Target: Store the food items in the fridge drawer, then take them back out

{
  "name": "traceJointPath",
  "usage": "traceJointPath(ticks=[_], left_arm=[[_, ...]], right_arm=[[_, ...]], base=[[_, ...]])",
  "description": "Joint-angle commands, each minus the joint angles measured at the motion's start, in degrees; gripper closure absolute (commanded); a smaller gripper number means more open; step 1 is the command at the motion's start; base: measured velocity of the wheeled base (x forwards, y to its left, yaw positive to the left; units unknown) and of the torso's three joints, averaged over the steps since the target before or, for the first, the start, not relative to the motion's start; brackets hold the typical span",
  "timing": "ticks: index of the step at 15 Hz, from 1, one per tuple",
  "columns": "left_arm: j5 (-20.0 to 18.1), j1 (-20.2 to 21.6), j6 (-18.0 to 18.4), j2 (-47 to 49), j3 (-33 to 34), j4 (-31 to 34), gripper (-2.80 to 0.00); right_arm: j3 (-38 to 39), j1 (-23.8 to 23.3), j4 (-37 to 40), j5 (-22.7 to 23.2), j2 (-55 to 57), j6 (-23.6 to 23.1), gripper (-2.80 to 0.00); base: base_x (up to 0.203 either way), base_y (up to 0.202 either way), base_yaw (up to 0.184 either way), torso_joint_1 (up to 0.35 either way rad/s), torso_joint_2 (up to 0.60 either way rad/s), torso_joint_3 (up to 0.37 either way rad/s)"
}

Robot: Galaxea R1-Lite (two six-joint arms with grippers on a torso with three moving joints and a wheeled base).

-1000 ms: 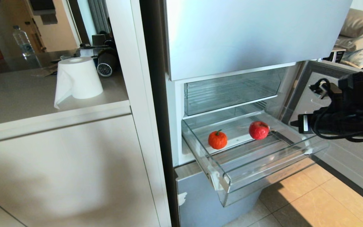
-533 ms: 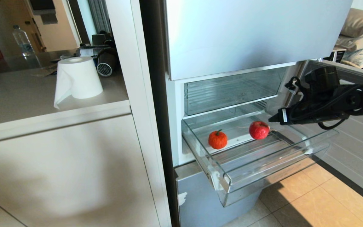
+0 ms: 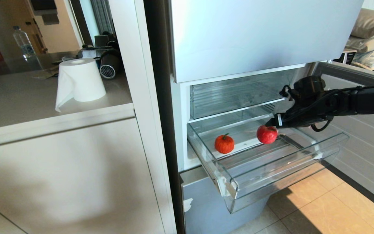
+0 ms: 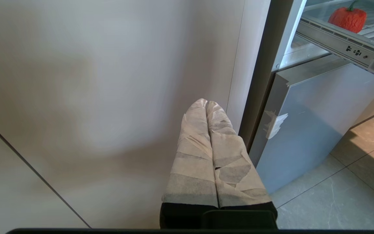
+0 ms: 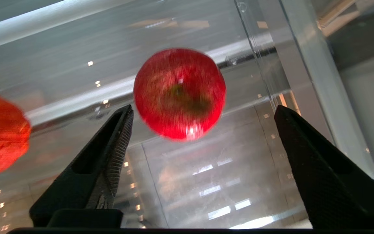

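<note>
The clear fridge drawer (image 3: 281, 169) is pulled out. On its ribbed floor sit an orange pumpkin-like fruit (image 3: 224, 144) on the left and a red apple (image 3: 266, 134) on the right. My right gripper (image 3: 269, 123) reaches in from the right, its tip just above the apple's upper right side. In the right wrist view the right gripper (image 5: 203, 109) is open wide, and the apple (image 5: 179, 92) lies just beyond the fingertips, touching neither. The orange fruit (image 5: 0, 133) is off to one side. My left gripper (image 4: 205, 102) is shut and empty, parked low beside the cabinet.
A deeper clear bin (image 3: 235, 94) sits above the drawer, under the glossy upper door panel (image 3: 255, 35). The open fridge door (image 3: 362, 156) stands on the right behind my right arm. A counter with a paper roll (image 3: 80, 81) lies on the left, and a tiled floor (image 3: 320, 211) is below.
My right arm has swung in from the right edge to the left, bringing its gripper over the drawer to the apple. Both fruits have stayed put.
</note>
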State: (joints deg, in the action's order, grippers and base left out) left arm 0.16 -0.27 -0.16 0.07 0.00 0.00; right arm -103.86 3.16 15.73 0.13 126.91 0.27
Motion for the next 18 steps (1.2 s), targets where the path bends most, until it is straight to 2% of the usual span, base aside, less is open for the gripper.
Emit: traceJointPath(ticks=[1,5,8,12,15,18], left_arm=[[0.0,0.0,0.0,0.0,0.0,0.0,0.00],[0.0,0.0,0.0,0.0,0.0,0.0,0.00],[0.0,0.0,0.0,0.0,0.0,0.0,0.00],[0.0,0.0,0.0,0.0,0.0,0.0,0.00],[0.0,0.0,0.0,0.0,0.0,0.0,0.00],[0.0,0.0,0.0,0.0,0.0,0.0,0.00]], right_arm=[[-2.6,0.3,0.0,0.0,3.8,0.1,-2.80],[-5.1,1.3,0.2,0.1,5.0,0.9,-2.80],[-7.8,1.7,4.6,0.4,5.1,1.2,-2.80],[-6.8,2.0,4.3,1.0,5.5,2.5,-2.80],[-2.9,2.0,0.4,1.4,5.3,3.8,-2.80],[2.4,1.9,-8.2,1.1,5.2,3.9,-2.80]], base=[[0.000,0.000,0.000,0.000,0.00,0.000],[0.000,0.000,0.000,0.000,0.00,0.000],[0.000,0.000,0.000,0.000,0.00,0.000],[0.000,0.000,0.000,0.000,0.00,0.000],[0.000,0.000,0.000,0.000,0.00,0.000],[0.000,0.000,0.000,0.000,0.00,0.000]])
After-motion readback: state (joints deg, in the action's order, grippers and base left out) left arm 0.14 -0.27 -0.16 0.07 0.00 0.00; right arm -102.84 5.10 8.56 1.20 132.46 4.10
